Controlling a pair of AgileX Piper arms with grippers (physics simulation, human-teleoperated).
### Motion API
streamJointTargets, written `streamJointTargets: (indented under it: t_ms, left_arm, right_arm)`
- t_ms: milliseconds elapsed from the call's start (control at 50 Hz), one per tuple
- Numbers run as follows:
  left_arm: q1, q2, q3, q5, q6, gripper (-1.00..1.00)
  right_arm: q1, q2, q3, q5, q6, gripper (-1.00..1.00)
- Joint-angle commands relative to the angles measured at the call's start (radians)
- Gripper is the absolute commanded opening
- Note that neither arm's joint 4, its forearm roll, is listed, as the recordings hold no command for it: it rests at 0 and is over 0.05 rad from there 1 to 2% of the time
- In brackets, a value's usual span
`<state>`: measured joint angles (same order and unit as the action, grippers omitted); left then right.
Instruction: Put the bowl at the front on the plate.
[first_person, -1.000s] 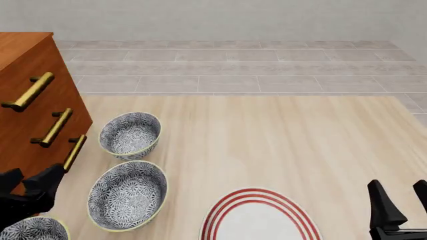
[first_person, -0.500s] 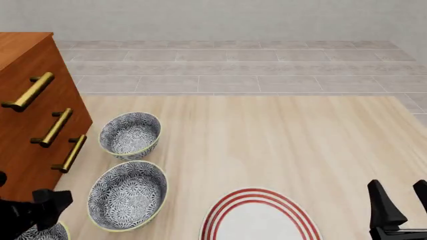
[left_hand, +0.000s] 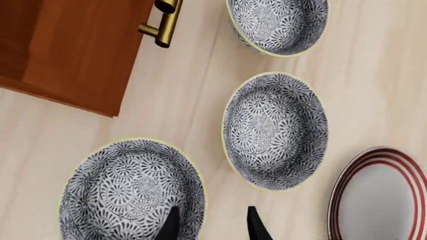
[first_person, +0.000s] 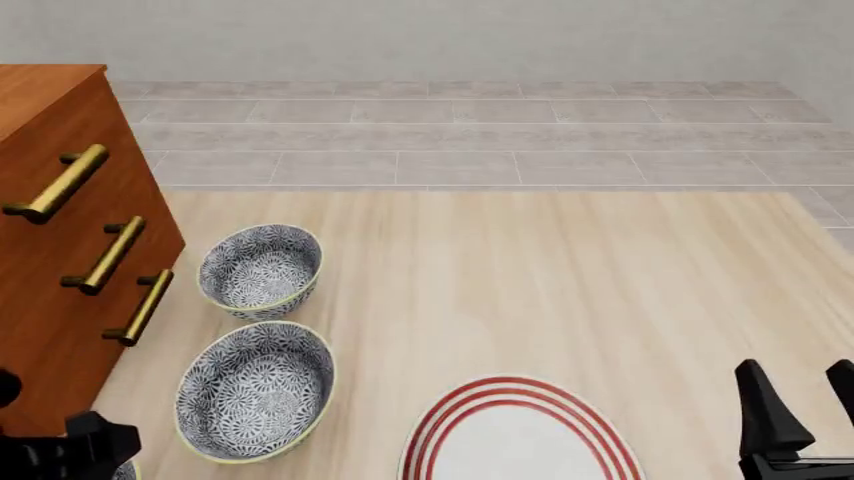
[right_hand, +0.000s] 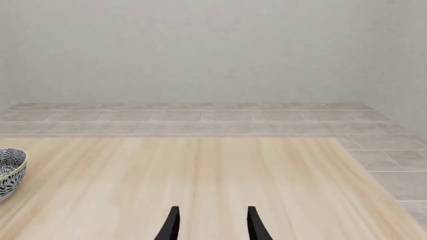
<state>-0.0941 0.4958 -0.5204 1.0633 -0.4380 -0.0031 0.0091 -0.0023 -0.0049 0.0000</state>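
Observation:
Three floral bowls stand in a row beside the cabinet. The bowl at the front (left_hand: 130, 192) is the nearest of them. My left gripper (left_hand: 212, 227) is open, with one finger over the bowl's inside and the other outside its rim. In the front view that gripper (first_person: 80, 450) covers nearly all of this bowl at the bottom left corner. The plate (first_person: 514, 435) (left_hand: 380, 195), white with red rings, lies at the near edge right of the bowls. My right gripper (first_person: 805, 400) (right_hand: 212, 225) hangs open at the near right, holding nothing.
The middle bowl (first_person: 254, 390) (left_hand: 275, 131) sits between the front bowl and the plate's side. The far bowl (first_person: 260, 268) (left_hand: 279, 22) is behind it. A wooden drawer cabinet (first_person: 67, 250) with brass handles (first_person: 136, 308) borders the bowls on the left.
My left gripper has moved toward the near edge and down over the front bowl, covering it in the front view. The right gripper has not moved.

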Motion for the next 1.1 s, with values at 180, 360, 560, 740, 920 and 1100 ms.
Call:
streamJointTargets:
  t_ms: [180,360,560,740,920,1100]
  left_arm:
    - [-0.001,-0.023,0.092,-0.006,-0.065,1.00]
    - [-0.007,-0.027,0.135,-0.031,-0.088,1.00]
    - [0.003,0.002,0.166,-0.092,-0.102,1.00]
    - [-0.016,0.045,0.216,-0.160,-0.121,1.00]
    - [-0.038,0.087,0.258,-0.228,-0.144,1.00]
    - [-0.048,0.131,0.291,-0.286,-0.160,1.00]
  right_arm:
    - [0.001,-0.002,-0.001,0.003,0.000,1.00]
    - [0.001,-0.002,-0.001,0.002,0.000,1.00]
    - [0.001,-0.002,-0.001,0.002,0.000,1.00]
    - [0.001,-0.002,-0.001,0.003,0.000,1.00]
    - [0.001,-0.002,-0.001,0.002,0.000,1.00]
    - [0.001,-0.002,-0.001,0.002,0.000,1.00]
